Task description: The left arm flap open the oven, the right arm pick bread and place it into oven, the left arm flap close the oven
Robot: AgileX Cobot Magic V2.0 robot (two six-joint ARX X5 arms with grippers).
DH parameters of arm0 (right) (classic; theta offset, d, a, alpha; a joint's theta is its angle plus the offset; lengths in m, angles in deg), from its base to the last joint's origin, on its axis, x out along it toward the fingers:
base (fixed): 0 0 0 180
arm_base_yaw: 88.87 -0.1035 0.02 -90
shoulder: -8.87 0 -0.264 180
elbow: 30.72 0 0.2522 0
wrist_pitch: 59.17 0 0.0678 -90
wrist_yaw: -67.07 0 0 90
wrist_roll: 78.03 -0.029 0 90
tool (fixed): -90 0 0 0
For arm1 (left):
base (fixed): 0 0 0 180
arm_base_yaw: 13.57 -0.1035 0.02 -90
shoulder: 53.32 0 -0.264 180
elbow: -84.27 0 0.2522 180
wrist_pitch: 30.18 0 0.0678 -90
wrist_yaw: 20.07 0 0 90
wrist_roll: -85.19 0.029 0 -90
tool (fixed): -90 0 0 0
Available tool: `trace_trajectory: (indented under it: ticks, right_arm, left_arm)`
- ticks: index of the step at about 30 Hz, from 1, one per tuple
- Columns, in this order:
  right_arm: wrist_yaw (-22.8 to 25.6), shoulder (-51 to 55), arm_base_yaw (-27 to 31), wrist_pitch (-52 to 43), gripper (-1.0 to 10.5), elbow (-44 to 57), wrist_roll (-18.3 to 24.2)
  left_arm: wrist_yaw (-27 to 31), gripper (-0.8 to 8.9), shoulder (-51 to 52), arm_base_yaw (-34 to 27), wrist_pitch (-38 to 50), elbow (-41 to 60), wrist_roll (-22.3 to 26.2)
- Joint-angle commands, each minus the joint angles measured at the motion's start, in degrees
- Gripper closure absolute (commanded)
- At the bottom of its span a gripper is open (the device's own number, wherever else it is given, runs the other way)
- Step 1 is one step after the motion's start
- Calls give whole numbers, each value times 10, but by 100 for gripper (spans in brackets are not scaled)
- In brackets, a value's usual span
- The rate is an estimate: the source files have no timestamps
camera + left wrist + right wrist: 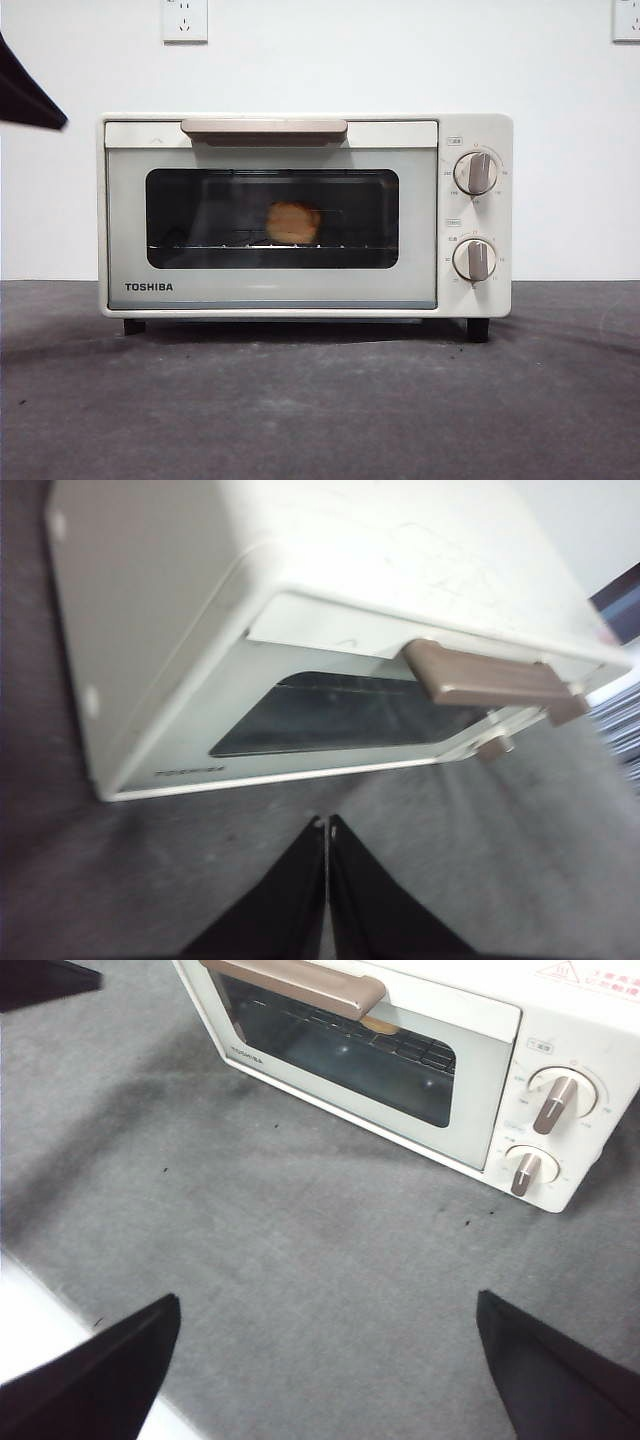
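Bread [293, 222] sits inside shut oven [270, 290], apart from closed left end effector [327, 825], open right end effector [325, 1305].

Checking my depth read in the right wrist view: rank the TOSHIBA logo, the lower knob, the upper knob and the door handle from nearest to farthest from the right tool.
1. Lower knob, at the oven's control end, nearest the right tool.
2. Upper knob, just beyond it.
3. TOSHIBA logo, on the door's bottom corner at the other end.
4. Door handle, along the door's upper edge, farthest.

Glossy cream oven [270, 290], dark glass window [200, 215], matt grey cloth table [320, 410].
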Motion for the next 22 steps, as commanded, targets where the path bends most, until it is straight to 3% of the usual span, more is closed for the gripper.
trace_trajectory:
  ticks: [1, 6, 14, 16, 19, 20, 22]
  right_arm:
    - [15, -4, -6, -6, 474, -4, -2]
    - [25, -4, -6, -13, 474, -4, -1]
    - [25, -4, -6, -19, 476, -4, 1]
    - [25, -4, -6, -20, 559, -4, 1]
    - [25, -4, -6, -20, 885, -4, 6]
    - [25, -4, -6, -20, 947, -4, 11]
    - [25, -4, -6, -19, 938, -4, 14]
  left_arm:
    - [38, 798, 21, 17, -82, -42, 80]
    - [79, 798, 56, 47, -193, -101, 115]
    - [81, 798, 103, 63, -302, -146, 123]
    - [81, 798, 118, 63, -318, -149, 123]
    - [81, 798, 144, 63, -324, -150, 122]
    - [81, 798, 152, 63, -323, -150, 122]
    - [81, 798, 166, 63, -323, -150, 122]
